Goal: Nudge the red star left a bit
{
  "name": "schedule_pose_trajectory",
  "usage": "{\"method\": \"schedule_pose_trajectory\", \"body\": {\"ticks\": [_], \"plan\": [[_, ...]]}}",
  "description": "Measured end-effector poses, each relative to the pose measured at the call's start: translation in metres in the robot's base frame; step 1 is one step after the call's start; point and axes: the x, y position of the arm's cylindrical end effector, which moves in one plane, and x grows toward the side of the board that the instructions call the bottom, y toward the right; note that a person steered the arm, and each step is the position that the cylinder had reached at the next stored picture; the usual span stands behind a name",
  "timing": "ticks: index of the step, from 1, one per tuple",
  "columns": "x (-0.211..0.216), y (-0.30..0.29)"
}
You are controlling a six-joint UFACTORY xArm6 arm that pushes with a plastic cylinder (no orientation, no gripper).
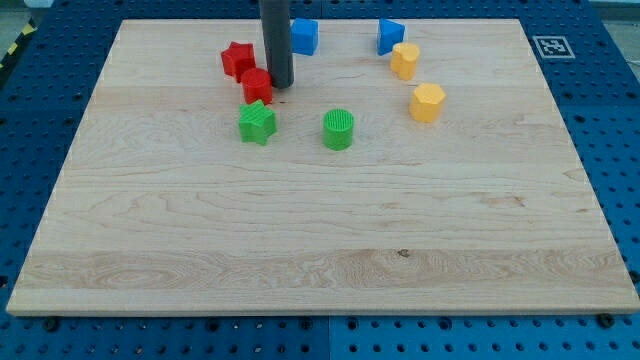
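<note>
The red star [238, 59] lies near the view's top, left of centre, on the wooden board [320, 230]. A second red block [257, 86] of unclear shape sits just below and right of it, touching or nearly touching. My tip [280, 84] is at the end of the dark rod, right beside the second red block's right side and to the right of the red star. A green star [257, 123] lies just below the second red block.
A green cylinder [339, 129] sits right of the green star. A blue block [304, 36] is partly behind the rod. A blue triangular block [390, 35], a yellow block [405, 60] and a yellow hexagonal block [427, 102] stand at the top right.
</note>
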Motion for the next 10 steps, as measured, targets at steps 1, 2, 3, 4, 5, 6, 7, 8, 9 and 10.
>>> {"method": "schedule_pose_trajectory", "body": {"ticks": [1,2,3,4,5,6,7,8,9,10], "plan": [[0.009,-0.012],[0.010,-0.012],[0.010,-0.012],[-0.016,0.027],[-0.038,0.037],[-0.040,0.037],[-0.059,0.013],[-0.061,0.007],[-0.061,0.001],[-0.061,-0.030]]}}
